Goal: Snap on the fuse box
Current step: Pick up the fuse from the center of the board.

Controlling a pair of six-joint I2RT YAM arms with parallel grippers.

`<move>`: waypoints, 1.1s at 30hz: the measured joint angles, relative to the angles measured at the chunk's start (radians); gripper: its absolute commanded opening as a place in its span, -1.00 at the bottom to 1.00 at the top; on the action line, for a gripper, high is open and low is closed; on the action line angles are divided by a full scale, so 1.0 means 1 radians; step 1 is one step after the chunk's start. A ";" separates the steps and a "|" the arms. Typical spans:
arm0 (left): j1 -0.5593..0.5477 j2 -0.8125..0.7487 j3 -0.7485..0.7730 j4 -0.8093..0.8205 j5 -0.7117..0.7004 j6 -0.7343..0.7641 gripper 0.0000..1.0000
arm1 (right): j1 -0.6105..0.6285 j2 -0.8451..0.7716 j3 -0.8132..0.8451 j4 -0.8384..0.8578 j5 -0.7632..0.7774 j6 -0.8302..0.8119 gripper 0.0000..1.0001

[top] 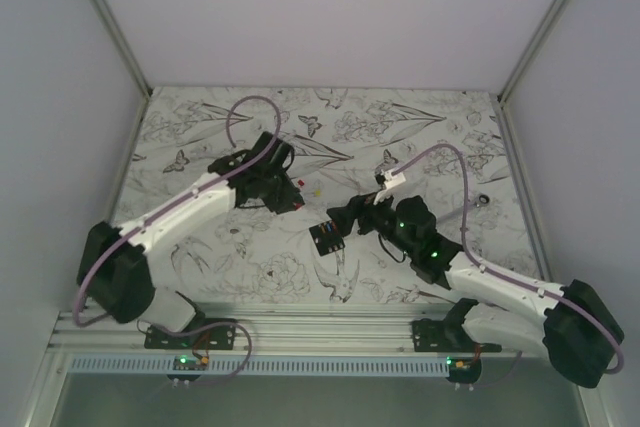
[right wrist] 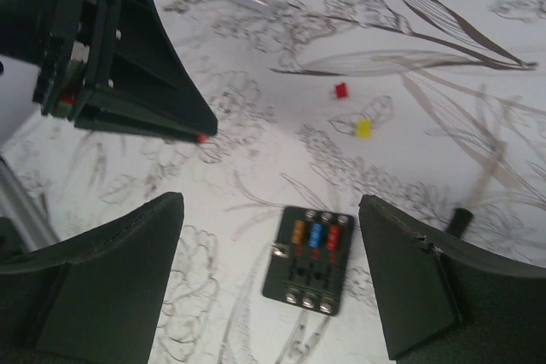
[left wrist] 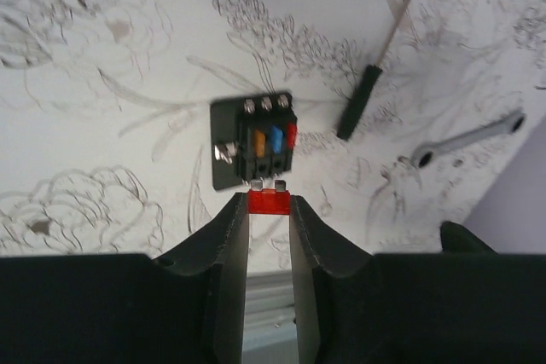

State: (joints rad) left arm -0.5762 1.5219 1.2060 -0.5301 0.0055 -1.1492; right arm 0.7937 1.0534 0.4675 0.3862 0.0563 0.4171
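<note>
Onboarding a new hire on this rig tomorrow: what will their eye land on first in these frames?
First, the left gripper pinching a small red fuse at its fingertips. Next, the black fuse box, flat on the floral table with orange, blue and red fuses in its slots; the open right gripper hovers over it. A loose red fuse and a yellow fuse lie beyond it.

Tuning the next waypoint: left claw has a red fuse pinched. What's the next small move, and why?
Probably ease the left claw toward the right claw, bringing the red fuse between its open fingers to hand it over. The fuse is pinched at the tips but not yet at the box; the right claw hangs open above it.
</note>
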 measured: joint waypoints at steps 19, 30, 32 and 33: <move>-0.146 -0.420 -0.262 0.124 -0.147 -0.460 -0.74 | 0.201 0.131 -0.036 0.463 0.079 0.060 -0.02; -0.184 -0.470 -0.287 0.165 -0.192 -0.549 -0.74 | 0.251 0.261 -0.036 0.621 0.106 0.091 -0.22; -0.184 -0.470 -0.289 0.169 -0.195 -0.558 -0.74 | 0.255 0.279 -0.036 0.638 0.111 0.094 -0.26; -0.184 -0.471 -0.290 0.171 -0.196 -0.561 -0.74 | 0.256 0.287 -0.036 0.645 0.113 0.095 -0.30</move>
State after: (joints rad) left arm -0.7605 1.0512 0.9161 -0.3588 -0.1902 -1.7100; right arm 1.0500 1.3403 0.4316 1.0309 0.1696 0.5125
